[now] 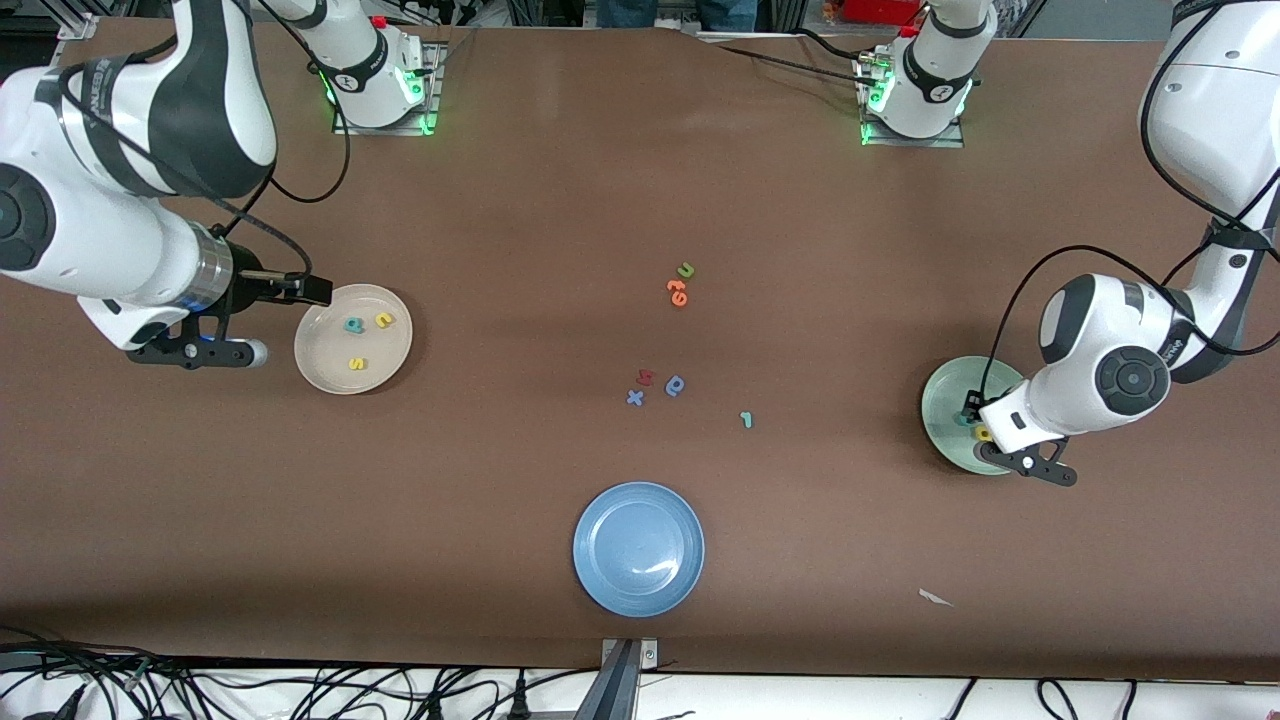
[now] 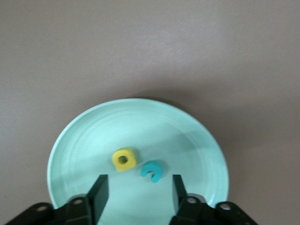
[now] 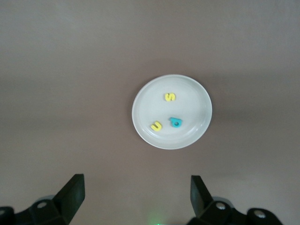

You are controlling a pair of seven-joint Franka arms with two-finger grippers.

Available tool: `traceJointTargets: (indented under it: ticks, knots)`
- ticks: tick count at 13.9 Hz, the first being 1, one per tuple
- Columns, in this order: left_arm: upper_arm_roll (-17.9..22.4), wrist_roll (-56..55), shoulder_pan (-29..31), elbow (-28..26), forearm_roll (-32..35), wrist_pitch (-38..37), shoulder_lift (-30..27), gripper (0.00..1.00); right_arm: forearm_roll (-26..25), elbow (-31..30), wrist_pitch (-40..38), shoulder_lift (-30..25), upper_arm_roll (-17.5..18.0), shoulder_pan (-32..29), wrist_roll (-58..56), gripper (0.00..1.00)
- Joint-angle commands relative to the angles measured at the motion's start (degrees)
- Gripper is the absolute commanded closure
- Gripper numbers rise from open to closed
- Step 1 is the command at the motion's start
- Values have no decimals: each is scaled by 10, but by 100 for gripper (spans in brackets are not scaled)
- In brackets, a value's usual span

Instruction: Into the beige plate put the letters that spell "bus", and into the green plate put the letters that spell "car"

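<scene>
Right gripper (image 3: 136, 199): mid-left of the front frame, jaws spread wide, holding nothing, beside the beige plate (image 1: 325, 375).
Beige plate: teal "b" (image 1: 353, 324), yellow "u" (image 1: 383, 320), yellow "s" (image 1: 357, 364) inside.
Teal "r" (image 1: 745, 419): centre-right, on bare table.
Left gripper (image 2: 137, 192): over the green plate (image 2: 84, 136) at the right, fingers parted, gripping nothing.
Green plate: yellow "a" (image 2: 123, 160) and teal "c" (image 2: 151, 170) inside.

Table (image 1: 560, 180): brown, matt, even surface. Green plate (image 2: 84, 140): smooth, faint concentric rings, soft sheen. Beige plate (image 3: 187, 93): smooth, satin. Blue plate (image 1: 610, 580): glossy (bright highlight near its centre). Yellow "a" (image 2: 123, 159), teal "c" (image 2: 151, 170): matt, spongy-looking foam. Arm shells: glossy white plastic.
</scene>
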Motion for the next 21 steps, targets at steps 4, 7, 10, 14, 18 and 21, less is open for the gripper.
traceJointTargets:
  ticks: [4,7,10,14,18,21]
  knots:
    - [-16,-237,-135,50,-56,-3,29,0,-23,-4,9,-128,233,-290,-8,0]
    - [-15,-329,-195,78,-57,-2,56,0,-91,-61,9,-180,347,-384,-5,0]
    - [-15,-377,-242,107,-54,16,86,0,-129,-83,10,-201,389,-387,5,0]
    - [35,-440,-310,111,-52,84,112,3,-107,-80,6,-196,374,-387,-1,0]
    - [66,-463,-352,144,-54,84,135,15,-104,-81,10,-195,355,-387,-8,0]
    - [66,-463,-353,156,-53,84,143,34,-74,-89,22,-196,321,-383,1,0]
